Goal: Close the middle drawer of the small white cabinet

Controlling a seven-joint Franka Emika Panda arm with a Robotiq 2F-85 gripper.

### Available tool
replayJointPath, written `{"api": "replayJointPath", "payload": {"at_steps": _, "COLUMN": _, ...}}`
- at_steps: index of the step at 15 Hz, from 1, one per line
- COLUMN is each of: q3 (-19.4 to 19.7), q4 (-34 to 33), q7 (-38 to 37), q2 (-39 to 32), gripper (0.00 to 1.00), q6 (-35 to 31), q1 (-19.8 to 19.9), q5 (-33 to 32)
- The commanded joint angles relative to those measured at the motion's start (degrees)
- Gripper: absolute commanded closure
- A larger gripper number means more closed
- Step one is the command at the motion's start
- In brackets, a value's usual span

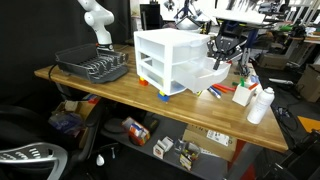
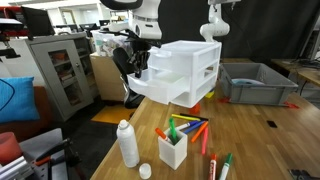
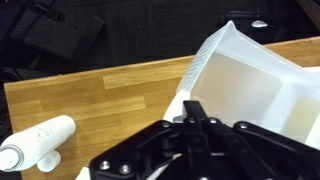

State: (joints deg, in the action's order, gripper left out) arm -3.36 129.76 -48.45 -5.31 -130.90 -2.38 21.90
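The small white cabinet (image 1: 160, 55) stands on the wooden table (image 1: 120, 92) and shows in both exterior views (image 2: 195, 62). Its middle drawer (image 1: 203, 80) is pulled well out toward the gripper (image 2: 165, 92). In the wrist view the open translucent tray (image 3: 250, 80) fills the right side. My gripper (image 1: 222, 55) hangs at the drawer's front end (image 2: 138, 60). In the wrist view its black fingers (image 3: 195, 105) are pressed together against the drawer's front edge, holding nothing.
A dark wire dish rack (image 1: 92, 65) sits beyond the cabinet, and a grey bin (image 2: 255, 82) too. A white bottle (image 1: 260, 105) (image 2: 127, 143) (image 3: 35, 145), a white cup of markers (image 2: 173, 148) and loose markers (image 1: 220, 92) lie near the drawer's end.
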Motion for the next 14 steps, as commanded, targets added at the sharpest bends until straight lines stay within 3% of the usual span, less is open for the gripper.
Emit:
{"api": "replayJointPath", "payload": {"at_steps": 1, "q3": 0.1, "q4": -0.8, "q7": 1.5, "q2": -0.4, "gripper": 1.00, "q6": -0.5, "q1": -0.8, "q5": -0.3}}
{"api": "replayJointPath", "payload": {"at_steps": 9, "q3": -0.7, "q4": 9.1, "q7": -1.9, "q2": 12.1, "gripper": 1.00, "q6": 0.7, "q1": -1.7, "q5": -1.2}}
{"api": "replayJointPath", "payload": {"at_steps": 14, "q3": -1.4, "q4": 11.9, "q7": -0.9, "q2": 9.9, "gripper": 1.00, "q6": -2.4, "q1": -1.7, "q5": -1.6}}
